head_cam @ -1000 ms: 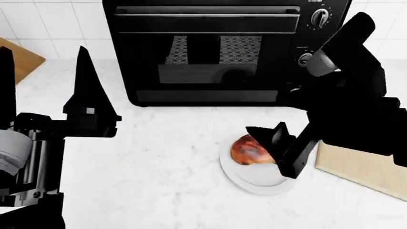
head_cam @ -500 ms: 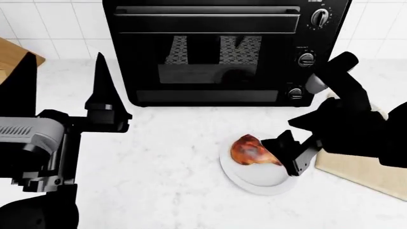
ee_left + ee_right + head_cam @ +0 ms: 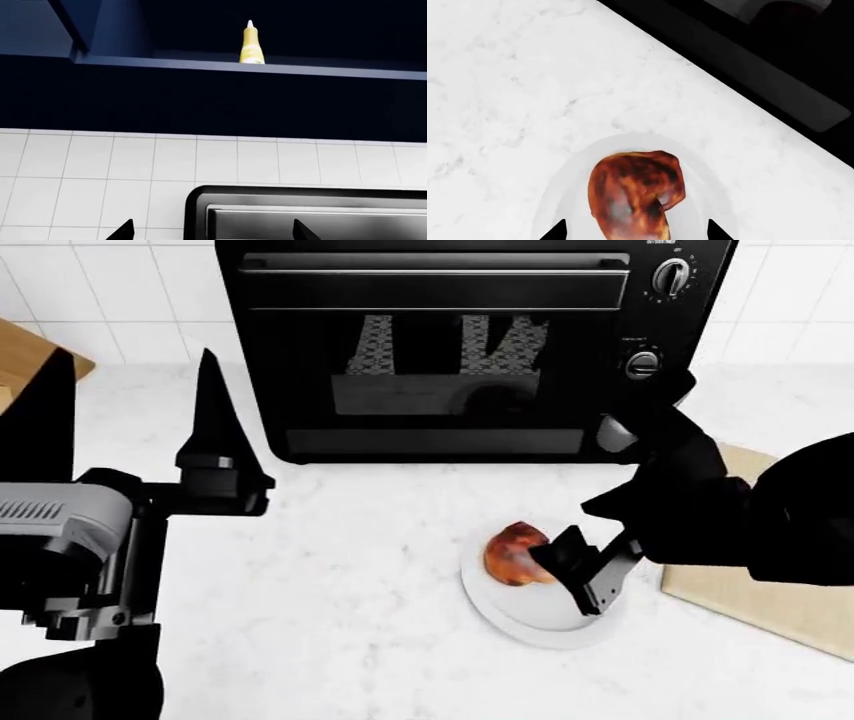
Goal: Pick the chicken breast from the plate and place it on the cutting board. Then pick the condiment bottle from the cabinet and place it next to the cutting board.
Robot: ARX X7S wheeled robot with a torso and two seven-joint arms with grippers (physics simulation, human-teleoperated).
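Alignment governs the next move: the chicken breast (image 3: pixel 634 192) lies on the plate (image 3: pixel 514 625), its long axis running straight toward the right gripper (image 3: pixel 635 231), whose spread, empty fingers (image 3: pixel 715 231) bracket its near end without visible contact. The cutting board (image 3: pixel 774 605) lies just beside the plate (on the right arm's side). The left gripper (image 3: pixel 127 420), raised, fingers parted and holding nothing, faces the condiment bottle (image 3: pixel 251 45) on the cabinet shelf (image 3: pixel 200 65).

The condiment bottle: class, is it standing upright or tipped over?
Upright. In the left wrist view the condiment bottle stands on the cabinet shelf with its nozzle pointing straight up.
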